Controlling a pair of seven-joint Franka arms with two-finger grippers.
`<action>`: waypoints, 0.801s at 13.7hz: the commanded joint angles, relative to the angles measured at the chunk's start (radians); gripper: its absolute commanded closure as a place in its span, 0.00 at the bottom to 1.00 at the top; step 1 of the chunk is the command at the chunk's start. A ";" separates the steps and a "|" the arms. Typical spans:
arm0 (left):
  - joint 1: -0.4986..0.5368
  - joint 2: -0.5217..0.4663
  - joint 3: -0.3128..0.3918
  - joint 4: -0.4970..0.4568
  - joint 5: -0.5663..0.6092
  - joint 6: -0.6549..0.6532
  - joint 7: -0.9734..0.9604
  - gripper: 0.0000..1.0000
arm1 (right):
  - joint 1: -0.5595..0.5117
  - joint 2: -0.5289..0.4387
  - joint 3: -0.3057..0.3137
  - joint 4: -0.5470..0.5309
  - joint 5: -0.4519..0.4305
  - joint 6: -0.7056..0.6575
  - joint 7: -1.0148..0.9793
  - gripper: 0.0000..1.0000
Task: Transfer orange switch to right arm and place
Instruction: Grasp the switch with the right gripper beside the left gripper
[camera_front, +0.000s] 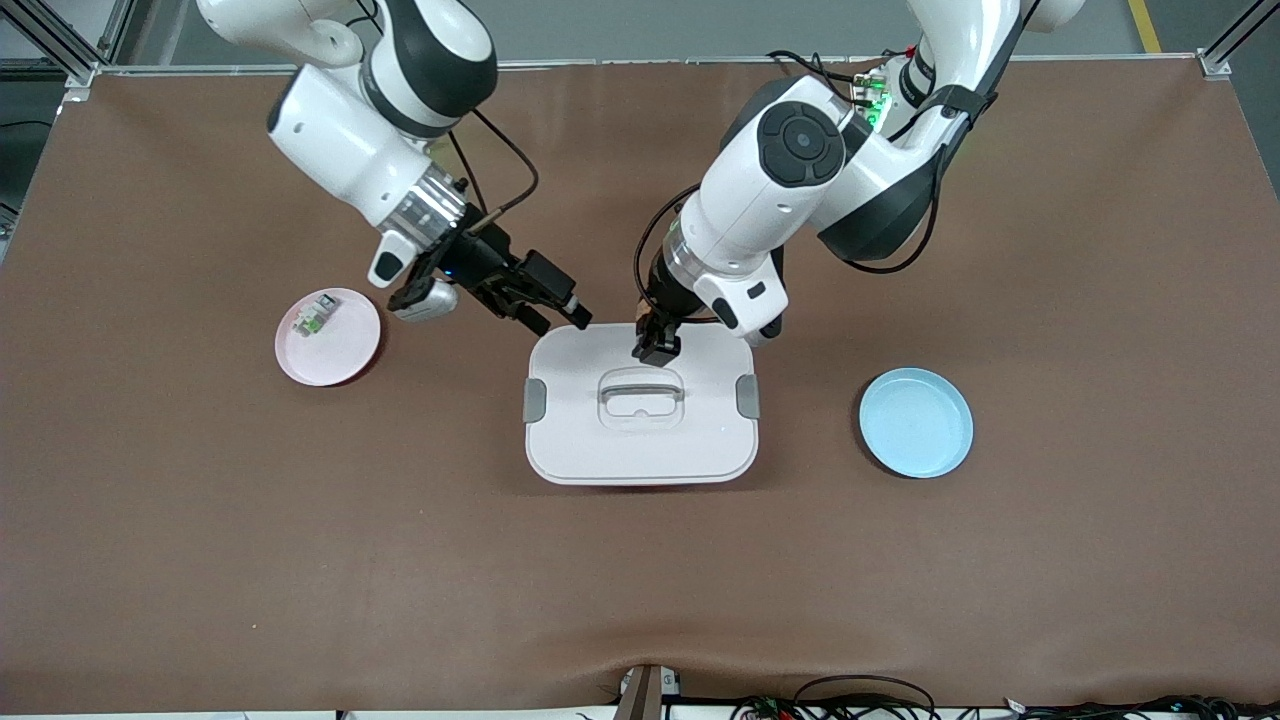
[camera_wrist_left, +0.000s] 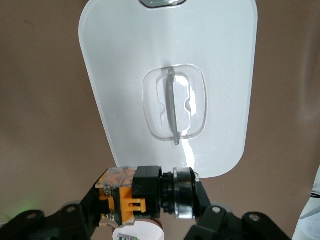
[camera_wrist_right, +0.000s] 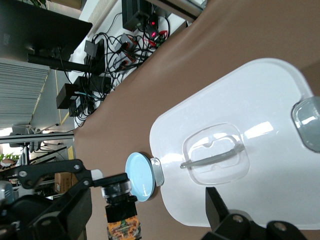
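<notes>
I am looking at a robotics lab bench. A brown mat (camera_front: 200, 520) covers the table, framed by aluminium rails (camera_front: 60, 50) at the corners. In the right wrist view, black power supplies and tangled cables (camera_wrist_right: 100, 50) sit on a white desk beside a dark monitor (camera_wrist_right: 35, 35). More loose wiring (camera_front: 850, 700) hangs along the table's front edge.

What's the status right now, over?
Left gripper shut on switch over white lid. Right gripper open beside it. Nothing between them.
</notes>
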 joint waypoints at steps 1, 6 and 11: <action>-0.024 0.015 0.004 0.038 -0.020 -0.002 -0.021 1.00 | 0.029 0.035 -0.011 0.038 0.125 0.003 -0.107 0.00; -0.044 0.056 0.007 0.040 -0.017 0.056 -0.067 1.00 | 0.078 0.041 -0.012 0.050 0.378 -0.008 -0.333 0.00; -0.045 0.056 0.007 0.040 -0.016 0.061 -0.064 1.00 | 0.087 0.096 -0.014 0.052 0.372 -0.008 -0.432 0.00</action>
